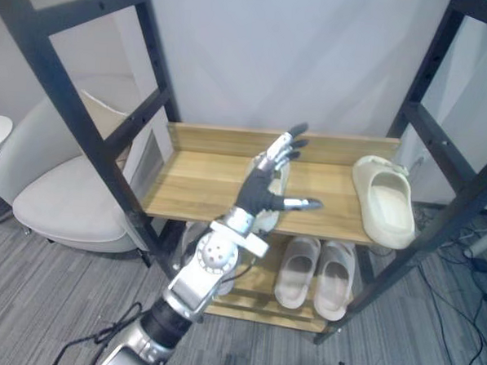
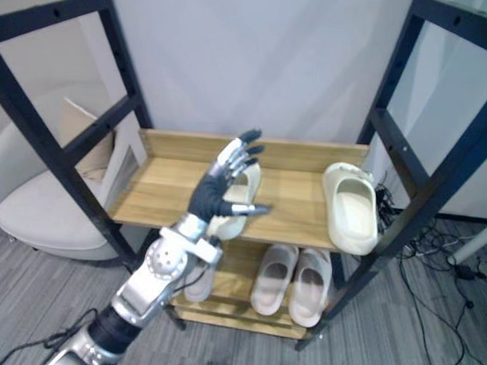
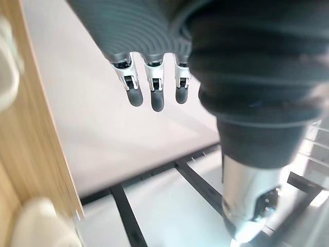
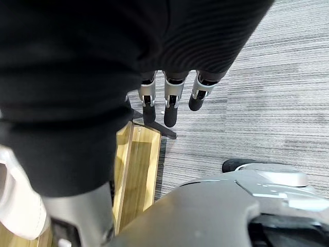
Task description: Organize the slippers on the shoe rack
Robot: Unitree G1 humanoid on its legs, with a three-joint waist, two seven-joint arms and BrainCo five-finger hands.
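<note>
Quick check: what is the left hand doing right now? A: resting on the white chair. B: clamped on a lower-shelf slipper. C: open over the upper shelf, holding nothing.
C: the left hand has straight, spread fingers above the upper shelf, over a slipper but not gripping it.

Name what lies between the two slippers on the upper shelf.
Bare shelf, in both eye views; the thumb of the left hand shows in front of it.

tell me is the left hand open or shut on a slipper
Open: the left hand has its fingers straight and spread above the shelf, holding nothing; a slipper lies below it.
</note>
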